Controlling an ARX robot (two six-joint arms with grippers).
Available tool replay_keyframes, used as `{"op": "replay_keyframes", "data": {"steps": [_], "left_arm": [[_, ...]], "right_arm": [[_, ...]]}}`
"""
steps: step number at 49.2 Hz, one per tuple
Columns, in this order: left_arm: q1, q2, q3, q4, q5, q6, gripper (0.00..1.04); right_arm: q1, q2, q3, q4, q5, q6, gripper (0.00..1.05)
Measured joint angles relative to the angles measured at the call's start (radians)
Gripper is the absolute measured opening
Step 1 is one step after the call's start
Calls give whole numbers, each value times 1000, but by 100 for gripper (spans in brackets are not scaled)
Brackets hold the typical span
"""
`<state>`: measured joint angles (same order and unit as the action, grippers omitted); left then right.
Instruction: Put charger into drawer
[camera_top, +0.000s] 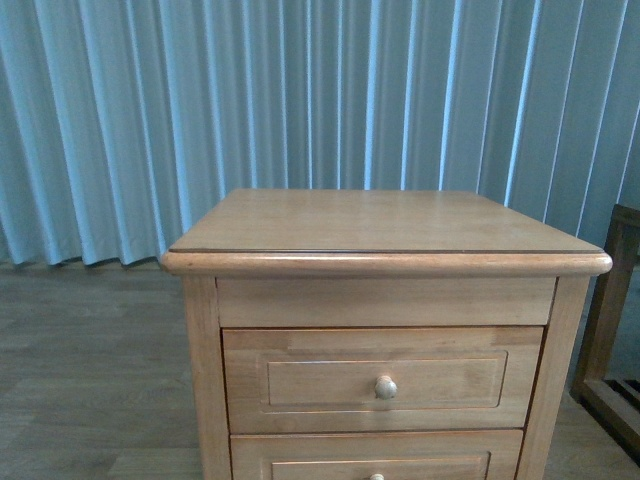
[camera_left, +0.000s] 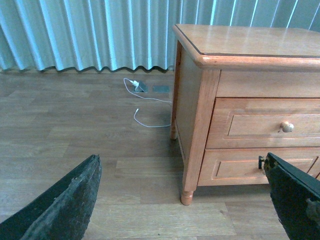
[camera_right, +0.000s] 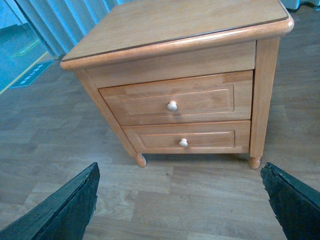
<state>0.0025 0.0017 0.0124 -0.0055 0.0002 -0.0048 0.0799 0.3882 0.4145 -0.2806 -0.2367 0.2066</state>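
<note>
Both end effectors, left and right, spread apart, empty; drawer closed, contents hidden.

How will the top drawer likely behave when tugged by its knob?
The drawer looks like rigid wood, shut flush, so it should probably slide straight out without flexing. Its knob is small, round and smooth, so a grip may slip. The cabinet stands on small feet on smooth flooring and might shift.
</note>
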Motion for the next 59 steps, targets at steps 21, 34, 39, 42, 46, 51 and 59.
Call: {"op": "replay_keyframes", "data": {"steps": [21, 34, 39, 42, 46, 51, 59], "left_arm": [[0, 0, 0, 0, -1, 0, 99], [0, 0, 0, 0, 0, 0, 99], [0, 0, 0, 0, 0, 0, 99], [0, 0, 0, 0, 0, 0, 99], [0, 0, 0, 0, 0, 0, 99], [0, 0, 0, 0, 0, 0, 99], [0, 0, 0, 0, 0, 0, 99]], "right_arm": [[-75, -249, -253, 246, 242, -193, 30], [-77, -305, -322, 262, 238, -203, 2], [-77, -321, -338, 267, 238, -203, 2], [-77, -331, -348, 269, 239, -203, 2], [-77, -338, -359, 270, 238, -203, 2], [-77, -346, -367, 270, 239, -203, 2], [-77, -382, -409, 277, 239, -203, 2]]}}
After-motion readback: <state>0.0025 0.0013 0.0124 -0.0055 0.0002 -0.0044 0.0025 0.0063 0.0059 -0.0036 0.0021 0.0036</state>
